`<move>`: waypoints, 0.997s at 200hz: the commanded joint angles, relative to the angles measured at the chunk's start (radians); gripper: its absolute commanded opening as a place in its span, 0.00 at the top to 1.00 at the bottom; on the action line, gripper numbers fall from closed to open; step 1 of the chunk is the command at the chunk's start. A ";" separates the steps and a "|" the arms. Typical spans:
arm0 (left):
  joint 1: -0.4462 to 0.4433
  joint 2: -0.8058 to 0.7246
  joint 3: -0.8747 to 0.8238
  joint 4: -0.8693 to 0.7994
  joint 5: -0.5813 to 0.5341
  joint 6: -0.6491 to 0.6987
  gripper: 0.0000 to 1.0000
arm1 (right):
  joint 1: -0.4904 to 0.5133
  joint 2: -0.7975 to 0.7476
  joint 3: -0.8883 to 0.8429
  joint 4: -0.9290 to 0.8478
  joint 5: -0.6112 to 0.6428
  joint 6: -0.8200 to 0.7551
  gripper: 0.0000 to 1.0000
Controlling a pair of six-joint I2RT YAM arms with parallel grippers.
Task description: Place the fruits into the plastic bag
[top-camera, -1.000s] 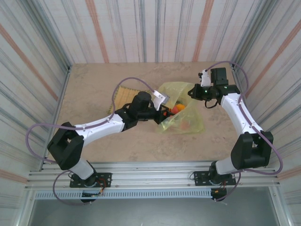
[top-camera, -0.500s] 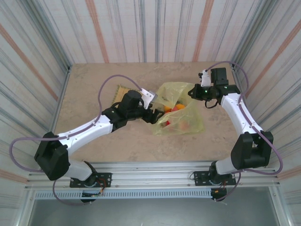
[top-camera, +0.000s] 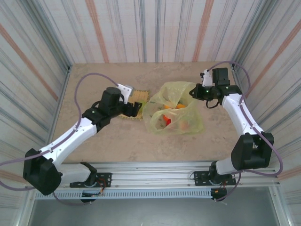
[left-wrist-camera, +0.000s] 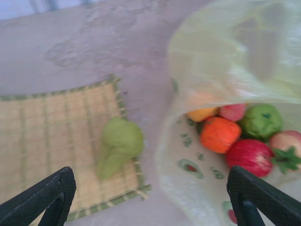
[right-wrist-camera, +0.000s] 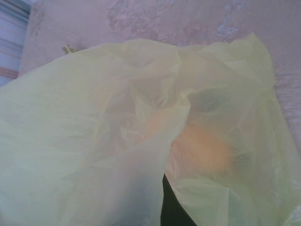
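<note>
The yellow-green plastic bag (top-camera: 171,113) lies mid-table with its mouth facing left. Inside it are several fruits: an orange one (left-wrist-camera: 219,134), a red one (left-wrist-camera: 251,157), a green one (left-wrist-camera: 261,121) and a pinkish one (left-wrist-camera: 285,145). One green pear-shaped fruit (left-wrist-camera: 120,146) rests on the corner of the woven mat (left-wrist-camera: 47,127), just left of the bag. My left gripper (top-camera: 136,109) hovers open above that mat corner, with nothing between its fingers (left-wrist-camera: 47,197). My right gripper (top-camera: 192,92) is shut on the bag's upper right edge, and plastic (right-wrist-camera: 117,117) drapes over its dark finger (right-wrist-camera: 171,209).
The woven mat (top-camera: 136,97) lies left of the bag, partly under my left arm. Striped walls (top-camera: 47,56) enclose the tan tabletop (top-camera: 94,80) on three sides. A metal rail (top-camera: 150,176) carrying the arm bases runs along the near edge.
My left arm has drawn back leftward from the bag's mouth to above the mat, still open. The bag's mouth has shifted a little left. The right arm has not moved.
</note>
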 commanded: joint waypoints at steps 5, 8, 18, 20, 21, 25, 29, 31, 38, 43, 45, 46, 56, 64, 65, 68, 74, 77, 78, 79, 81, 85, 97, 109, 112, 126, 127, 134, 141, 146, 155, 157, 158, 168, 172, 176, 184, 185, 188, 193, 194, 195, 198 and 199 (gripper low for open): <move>0.058 0.040 -0.015 -0.092 0.014 -0.001 0.12 | -0.020 -0.039 -0.010 -0.009 0.021 -0.021 1.00; 0.059 0.049 -0.013 -0.096 0.012 0.005 0.12 | -0.023 -0.040 -0.010 -0.009 0.022 -0.022 1.00; 0.058 0.083 0.001 -0.116 0.018 0.026 0.12 | -0.026 -0.040 -0.011 -0.009 0.021 -0.021 1.00; 0.058 0.090 0.005 -0.119 0.019 0.028 0.12 | -0.028 -0.038 -0.011 -0.008 0.022 -0.022 1.00; 0.058 0.094 0.005 -0.121 0.019 0.029 0.11 | -0.029 -0.038 -0.010 -0.008 0.022 -0.022 1.00; 0.058 0.108 0.011 -0.126 0.021 0.032 0.11 | -0.031 -0.036 -0.010 -0.008 0.021 -0.021 1.00; 0.058 0.123 0.015 -0.129 0.027 0.036 0.12 | -0.033 -0.035 -0.010 -0.008 0.020 -0.021 1.00; 0.058 0.132 0.017 -0.130 0.030 0.037 0.12 | -0.033 -0.034 -0.010 -0.009 0.020 -0.020 1.00; 0.057 0.158 0.020 -0.129 0.038 0.042 0.12 | -0.036 -0.032 -0.011 -0.007 0.017 -0.020 1.00; 0.055 0.177 0.023 -0.126 0.039 0.045 0.12 | -0.040 -0.029 -0.010 -0.007 0.017 -0.018 1.00; 0.053 0.183 0.023 -0.125 0.039 0.046 0.12 | -0.040 -0.029 -0.010 -0.007 0.017 -0.019 1.00; 0.052 0.188 0.024 -0.124 0.039 0.048 0.12 | -0.041 -0.029 -0.010 -0.007 0.016 -0.019 1.00; 0.040 0.225 0.026 -0.113 0.036 0.064 0.12 | -0.043 -0.024 -0.010 -0.007 0.015 -0.018 1.00; 0.030 0.255 0.033 -0.102 0.029 0.073 0.12 | -0.043 -0.024 -0.011 -0.006 0.015 -0.018 1.00; 0.030 0.258 0.035 -0.101 0.027 0.074 0.11 | -0.043 -0.023 -0.011 -0.006 0.015 -0.018 1.00; 0.026 0.270 0.040 -0.099 0.026 0.079 0.11 | -0.043 -0.023 -0.010 -0.006 0.013 -0.018 1.00; 0.017 0.293 0.048 -0.092 0.024 0.088 0.11 | -0.043 -0.023 -0.010 -0.006 0.012 -0.016 1.00; 0.015 0.304 0.052 -0.088 0.024 0.093 0.10 | -0.043 -0.021 -0.010 -0.006 0.011 -0.016 1.00; 0.012 0.309 0.054 -0.088 0.024 0.096 0.10 | -0.043 -0.021 -0.010 -0.006 0.010 -0.016 1.00; 0.012 0.313 0.059 -0.087 0.023 0.097 0.10 | -0.043 -0.022 -0.010 -0.006 0.010 -0.016 1.00; 0.007 0.319 0.060 -0.085 0.022 0.099 0.10 | -0.043 -0.022 -0.010 -0.006 0.010 -0.016 1.00; 0.003 0.335 0.069 -0.083 0.015 0.104 0.10 | -0.043 -0.021 -0.010 -0.006 0.009 -0.015 1.00; -0.012 0.378 0.099 -0.083 -0.005 0.118 0.09 | -0.043 -0.023 -0.012 -0.006 0.009 -0.014 1.00; -0.019 0.419 0.129 -0.083 -0.010 0.129 0.09 | -0.042 -0.023 -0.014 -0.006 0.008 -0.014 1.00; -0.020 0.429 0.136 -0.083 -0.009 0.132 0.09 | -0.043 -0.023 -0.014 -0.006 0.009 -0.014 1.00; -0.021 0.469 0.165 -0.086 -0.030 0.144 0.08 | -0.042 -0.024 -0.016 -0.007 0.009 -0.014 1.00; -0.021 0.472 0.168 -0.086 -0.031 0.145 0.08 | -0.043 -0.024 -0.016 -0.006 0.008 -0.014 1.00; -0.021 0.490 0.184 -0.089 -0.046 0.148 0.08 | -0.042 -0.025 -0.018 -0.008 0.007 -0.014 1.00; -0.021 0.508 0.195 -0.086 -0.054 0.155 0.08 | -0.041 -0.028 -0.018 -0.009 0.007 -0.014 1.00; -0.021 0.521 0.209 -0.088 -0.055 0.161 0.08 | -0.042 -0.029 -0.020 -0.009 0.007 -0.014 1.00; -0.021 0.544 0.231 -0.092 -0.054 0.165 0.08 | -0.041 -0.029 -0.020 -0.009 0.007 -0.014 1.00; -0.022 0.548 0.236 -0.092 -0.055 0.166 0.08 | -0.041 -0.030 -0.020 -0.009 0.007 -0.014 1.00; -0.021 0.550 0.237 -0.092 -0.055 0.166 0.08 | -0.041 -0.030 -0.020 -0.009 0.007 -0.014 1.00; -0.022 0.572 0.261 -0.093 -0.055 0.172 0.08 | -0.041 -0.030 -0.020 -0.009 0.006 -0.014 1.00; -0.021 0.581 0.269 -0.094 -0.056 0.172 0.08 | -0.041 -0.031 -0.020 -0.009 0.005 -0.014 1.00; -0.022 0.589 0.277 -0.092 -0.056 0.175 0.08 | -0.041 -0.031 -0.020 -0.010 0.005 -0.014 1.00; -0.021 0.605 0.294 -0.092 -0.055 0.178 0.08 | -0.042 -0.031 -0.020 -0.010 0.005 -0.014 1.00; -0.021 0.606 0.297 -0.092 -0.056 0.178 0.08 | -0.042 -0.031 -0.020 -0.011 0.004 -0.014 1.00; -0.021 0.612 0.303 -0.093 -0.056 0.180 0.08 | -0.040 -0.032 -0.020 -0.010 0.004 -0.014 1.00; -0.020 0.622 0.312 -0.090 -0.055 0.183 0.08 | -0.042 -0.031 -0.021 -0.011 0.004 -0.014 1.00; -0.020 0.623 0.314 -0.090 -0.055 0.183 0.08 | -0.042 -0.031 -0.021 -0.010 0.004 -0.014 1.00; -0.020 0.626 0.315 -0.091 -0.056 0.185 0.08 | -0.042 -0.031 -0.021 -0.010 0.004 -0.014 1.00; -0.019 0.632 0.322 -0.090 -0.055 0.184 0.08 | -0.041 -0.032 -0.021 -0.011 0.004 -0.014 1.00; -0.019 0.634 0.324 -0.091 -0.054 0.185 0.08 | -0.041 -0.032 -0.021 -0.011 0.004 -0.014 1.00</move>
